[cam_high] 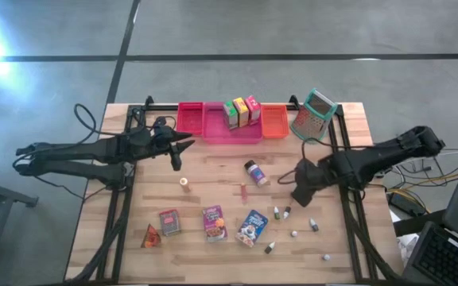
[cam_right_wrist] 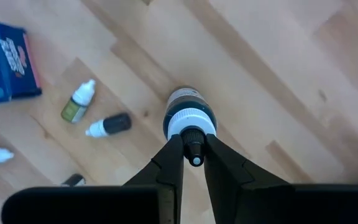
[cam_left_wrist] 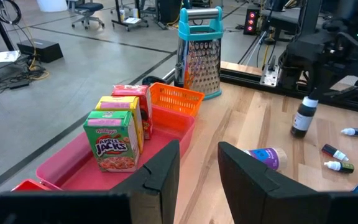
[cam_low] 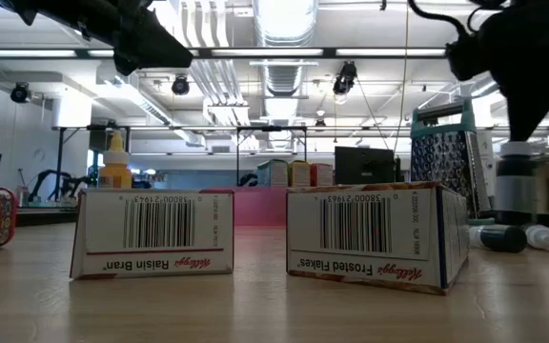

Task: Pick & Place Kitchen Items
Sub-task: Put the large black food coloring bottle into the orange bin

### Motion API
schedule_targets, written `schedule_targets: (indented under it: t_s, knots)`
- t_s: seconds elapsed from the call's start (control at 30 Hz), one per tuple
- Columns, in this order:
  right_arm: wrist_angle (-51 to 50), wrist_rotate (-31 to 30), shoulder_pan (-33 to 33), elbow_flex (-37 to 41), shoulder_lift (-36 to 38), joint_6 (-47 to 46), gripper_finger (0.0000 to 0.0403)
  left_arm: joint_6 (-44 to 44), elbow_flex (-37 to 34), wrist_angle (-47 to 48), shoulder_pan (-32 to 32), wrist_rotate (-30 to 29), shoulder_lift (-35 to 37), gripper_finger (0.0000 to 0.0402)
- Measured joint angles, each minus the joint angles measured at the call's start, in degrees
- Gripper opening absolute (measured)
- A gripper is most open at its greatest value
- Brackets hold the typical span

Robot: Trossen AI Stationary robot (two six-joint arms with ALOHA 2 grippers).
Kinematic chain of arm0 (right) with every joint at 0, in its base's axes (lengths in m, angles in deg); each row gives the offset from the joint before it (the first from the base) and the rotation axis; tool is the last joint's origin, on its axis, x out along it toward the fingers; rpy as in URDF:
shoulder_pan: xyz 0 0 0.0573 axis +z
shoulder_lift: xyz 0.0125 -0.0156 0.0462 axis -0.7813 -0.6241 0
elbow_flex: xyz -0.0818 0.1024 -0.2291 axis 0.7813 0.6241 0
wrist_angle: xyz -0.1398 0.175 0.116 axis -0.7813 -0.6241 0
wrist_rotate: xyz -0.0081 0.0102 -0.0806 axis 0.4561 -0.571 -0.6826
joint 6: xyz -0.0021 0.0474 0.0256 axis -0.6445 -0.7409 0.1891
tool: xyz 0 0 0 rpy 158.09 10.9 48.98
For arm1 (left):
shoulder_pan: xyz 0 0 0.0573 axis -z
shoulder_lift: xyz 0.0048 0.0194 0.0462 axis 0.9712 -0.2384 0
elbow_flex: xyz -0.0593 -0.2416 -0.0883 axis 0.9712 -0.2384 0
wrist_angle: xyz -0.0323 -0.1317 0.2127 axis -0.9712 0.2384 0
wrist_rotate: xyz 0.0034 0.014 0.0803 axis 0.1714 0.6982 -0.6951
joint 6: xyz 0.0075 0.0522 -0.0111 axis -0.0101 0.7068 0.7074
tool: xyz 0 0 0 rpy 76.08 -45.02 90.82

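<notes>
The right wrist view shows the right gripper [cam_right_wrist: 194, 155] clamped on an upright bottle's [cam_right_wrist: 190, 118] nozzle; the left gripper [cam_left_wrist: 199, 168] stands apart.

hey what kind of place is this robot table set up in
Probably a robotics lab or workshop, not a kitchen: bare grey concrete floor, exposed ceiling ducts and strip lights, and wheeled office chairs beyond the wooden table.

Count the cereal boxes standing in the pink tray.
3: green box, yellow box and red box, side by side in the pink tray; none looks hidden.
</notes>
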Motion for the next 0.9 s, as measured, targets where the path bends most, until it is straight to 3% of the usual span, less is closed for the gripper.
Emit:
schedule_targets:
  t_s: [0.2,0.57,0.9]
  knots:
    - [0.09,-0.23,-6.5,-2.31,-0.02,8.48,0.005,0.02,0.0,0.0,0.01,0.0,0.0,0.0116]
    - [-0.97,-3.91,-22.2,-16.44,-1.05,27.38,0.0047,0.02,0.0,0.0,0.0,0.0,0.0,0.0116]
    - [-4.91,-3.78,-35.83,-33.54,-13.33,45.6,0.0044,0.04,0.0,0.02,0.0,0.0,0.0,0.0116]
